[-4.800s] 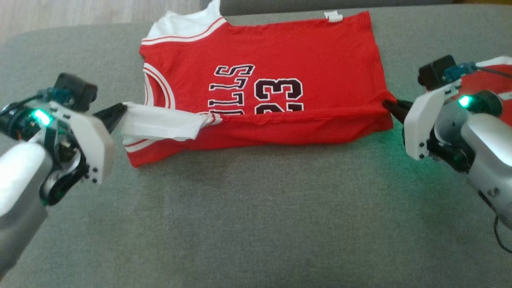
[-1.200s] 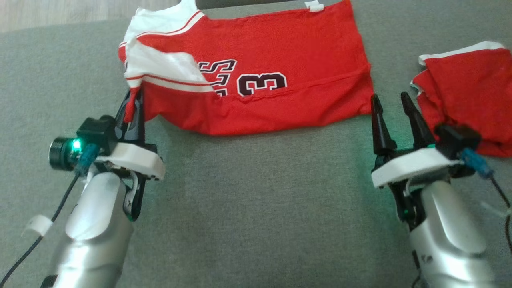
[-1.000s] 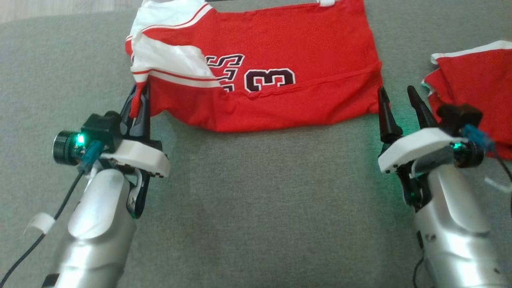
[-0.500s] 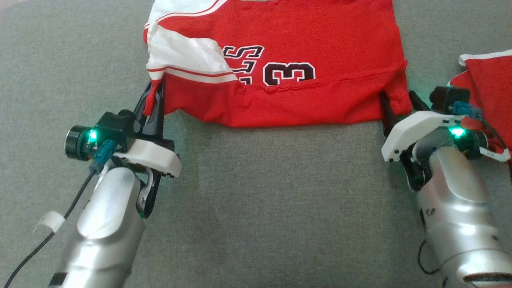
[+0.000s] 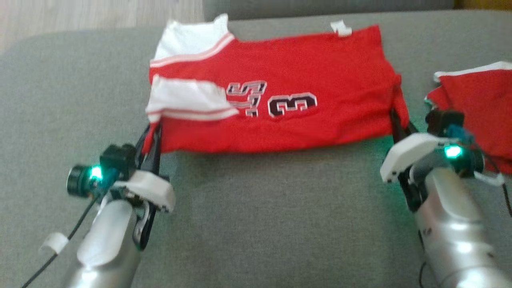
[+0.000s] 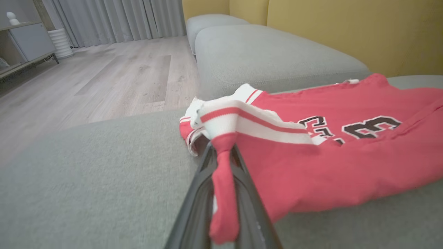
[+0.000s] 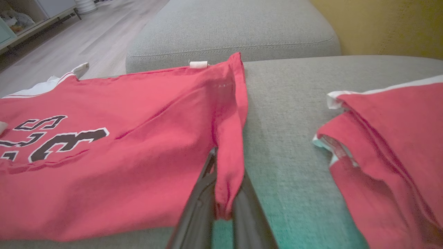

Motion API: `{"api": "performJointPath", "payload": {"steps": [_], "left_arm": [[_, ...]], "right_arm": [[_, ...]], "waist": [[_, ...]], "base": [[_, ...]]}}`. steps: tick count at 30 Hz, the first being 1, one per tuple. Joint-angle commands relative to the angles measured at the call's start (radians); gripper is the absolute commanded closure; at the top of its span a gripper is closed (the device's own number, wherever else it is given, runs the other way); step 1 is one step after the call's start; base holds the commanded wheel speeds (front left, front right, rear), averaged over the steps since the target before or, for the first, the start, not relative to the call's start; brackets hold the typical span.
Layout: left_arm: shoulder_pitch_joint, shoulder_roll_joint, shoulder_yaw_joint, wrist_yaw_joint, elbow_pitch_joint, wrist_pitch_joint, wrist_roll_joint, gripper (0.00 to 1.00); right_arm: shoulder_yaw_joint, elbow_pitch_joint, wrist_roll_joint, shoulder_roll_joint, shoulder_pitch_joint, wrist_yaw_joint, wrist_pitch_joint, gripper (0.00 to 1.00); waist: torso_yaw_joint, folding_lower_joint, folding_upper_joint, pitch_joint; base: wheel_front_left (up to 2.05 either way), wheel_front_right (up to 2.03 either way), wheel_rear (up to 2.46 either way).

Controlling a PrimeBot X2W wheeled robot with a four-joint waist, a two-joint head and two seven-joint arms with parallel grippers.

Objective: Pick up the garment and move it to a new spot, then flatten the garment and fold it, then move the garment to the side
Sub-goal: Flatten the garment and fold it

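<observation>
1. The red fabric basketball jersey (image 5: 304,120), trimmed in white with black lettering and a "3", lies spread across the grey upholstered sofa cushion (image 5: 260,216). Its near part is doubled over onto the print, so the letters are partly covered.
2. A small white label (image 5: 341,29) sticks out from the jersey's far edge.
3. The left end effector (image 5: 154,134) is clamped on the jersey's near left corner. In the left wrist view a narrow red strip of cloth hangs between its two dark fingers (image 6: 242,193), just below the white striped armhole band.
4. The right end effector (image 5: 398,122) is clamped on the near right corner, with a pinch of red hem caught between its fingers (image 7: 200,200).
5. A second red garment with white edging (image 5: 476,108) lies rumpled on the same cushion, to the right of the jersey and apart from it, just beside the right wrist.
6. Beyond the cushion are a pale wooden floor (image 5: 80,16) on the left and a yellow sofa backrest (image 6: 346,31) behind.
</observation>
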Motion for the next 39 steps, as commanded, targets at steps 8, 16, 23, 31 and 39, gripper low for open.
{"api": "performJointPath", "payload": {"steps": [8,16,23,31,39], "left_arm": [[0.100,0.062,0.008,0.001,-0.008,0.062,-0.026,1.00],[0.246,0.074,-0.001,0.011,-0.057,0.129,-0.060,1.00],[0.336,0.087,-0.026,0.029,-0.166,0.179,-0.061,1.00],[0.363,0.078,-0.027,0.069,-0.237,0.228,-0.073,0.35],[0.311,0.072,0.005,0.127,-0.290,0.143,-0.055,0.00]], "right_arm": [[0.050,-0.108,0.021,0.009,0.157,-0.001,0.052,1.00],[0.052,-0.314,0.012,0.009,0.340,-0.001,0.194,1.00],[0.051,-0.567,0.053,0.009,0.529,-0.001,0.322,1.00],[0.031,-0.725,0.094,0.009,0.631,-0.001,0.358,1.00],[0.015,-0.784,0.179,0.009,0.588,-0.001,0.241,0.00]], "waist": [[-0.033,0.0001,0.0000,-0.146],[-0.049,0.0001,0.0000,-0.220],[-0.043,0.0001,0.0000,-0.236],[-0.049,0.0001,0.0000,-0.221],[-0.062,0.0001,0.0000,-0.202]], "base": [[0.00,0.00,0.00],[0.00,0.00,0.00],[0.00,0.00,0.00],[0.00,0.00,0.00],[0.00,0.00,0.00]]}}
